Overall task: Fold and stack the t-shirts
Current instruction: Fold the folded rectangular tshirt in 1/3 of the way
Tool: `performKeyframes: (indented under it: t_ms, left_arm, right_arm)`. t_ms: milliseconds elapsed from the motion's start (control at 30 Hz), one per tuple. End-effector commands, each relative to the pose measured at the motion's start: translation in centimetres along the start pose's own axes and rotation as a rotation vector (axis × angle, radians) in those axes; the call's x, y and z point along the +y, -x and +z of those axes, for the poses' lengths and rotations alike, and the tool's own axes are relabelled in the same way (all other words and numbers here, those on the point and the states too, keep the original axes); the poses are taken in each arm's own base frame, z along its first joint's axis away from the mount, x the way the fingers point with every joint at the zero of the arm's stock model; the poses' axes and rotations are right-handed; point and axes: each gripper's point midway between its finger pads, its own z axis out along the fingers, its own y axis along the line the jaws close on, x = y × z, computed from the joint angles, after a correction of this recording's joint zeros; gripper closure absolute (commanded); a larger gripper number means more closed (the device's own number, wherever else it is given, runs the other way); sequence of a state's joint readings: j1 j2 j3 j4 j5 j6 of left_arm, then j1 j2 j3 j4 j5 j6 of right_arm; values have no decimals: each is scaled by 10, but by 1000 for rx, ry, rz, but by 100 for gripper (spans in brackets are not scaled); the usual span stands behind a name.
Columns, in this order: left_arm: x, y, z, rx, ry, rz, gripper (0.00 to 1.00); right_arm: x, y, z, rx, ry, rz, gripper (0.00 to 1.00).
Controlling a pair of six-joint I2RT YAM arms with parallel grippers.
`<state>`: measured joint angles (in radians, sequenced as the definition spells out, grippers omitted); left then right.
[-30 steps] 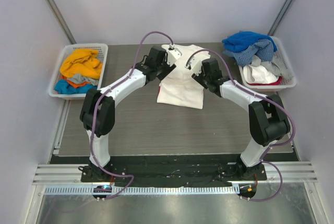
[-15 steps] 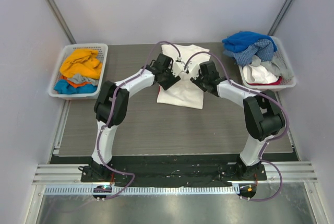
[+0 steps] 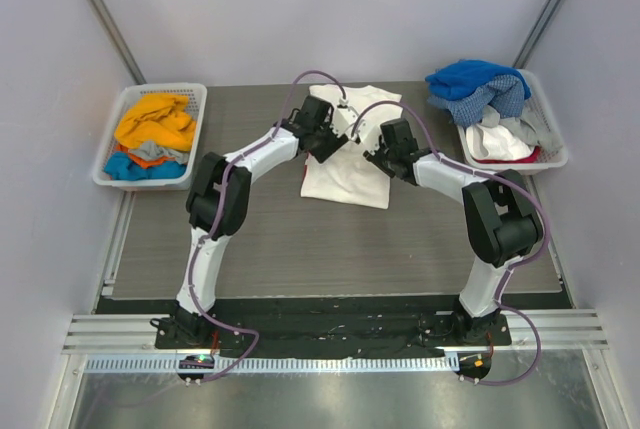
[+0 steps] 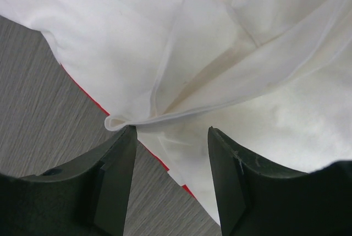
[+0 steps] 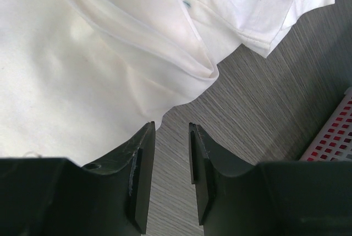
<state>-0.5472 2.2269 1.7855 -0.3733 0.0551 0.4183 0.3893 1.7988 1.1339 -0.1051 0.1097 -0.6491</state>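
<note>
A white t-shirt [image 3: 345,171] lies partly folded on the dark table at the back centre. Both arms reach onto it from either side. My left gripper [image 3: 334,141] is at its left edge. In the left wrist view that gripper [image 4: 171,131] is open, low over the shirt [image 4: 220,38], with a folded hem just ahead of its left fingertip and a thin red edge showing beneath. My right gripper [image 3: 370,157] is at the shirt's right side. In the right wrist view it [image 5: 171,126] stands narrowly open over bare table, with the shirt's [image 5: 82,71] edge at its left fingertip.
A white slatted basket [image 3: 112,139] at the left holds orange, grey and blue shirts [image 3: 155,124]. The basket [image 3: 552,144] at the right holds blue, checked and white shirts [image 3: 480,84]; its corner [image 5: 333,137] shows in the right wrist view. Wood-grain table [image 3: 300,239] spreads in front.
The left arm swung in toward the shirt's upper left and the right gripper edged closer to the shirt. The right jaws narrowed. The shirt's top edge lies as before.
</note>
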Motion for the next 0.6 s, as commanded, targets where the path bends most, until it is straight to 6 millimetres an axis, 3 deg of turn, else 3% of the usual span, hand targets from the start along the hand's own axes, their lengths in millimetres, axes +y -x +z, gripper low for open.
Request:
performKeyframes:
  t_ms: [0, 367, 567]
  left_arm:
    - [32, 33, 1, -103, 108, -79, 42]
    - [74, 21, 23, -59, 358, -140, 42]
    - [96, 27, 15, -67, 475, -172, 41]
  right_arm:
    - [-5, 9, -1, -33, -25, -3, 62]
    - [-6, 1, -2, -16, -48, -9, 64]
    - [-4, -2, -1, -5, -48, -5, 64]
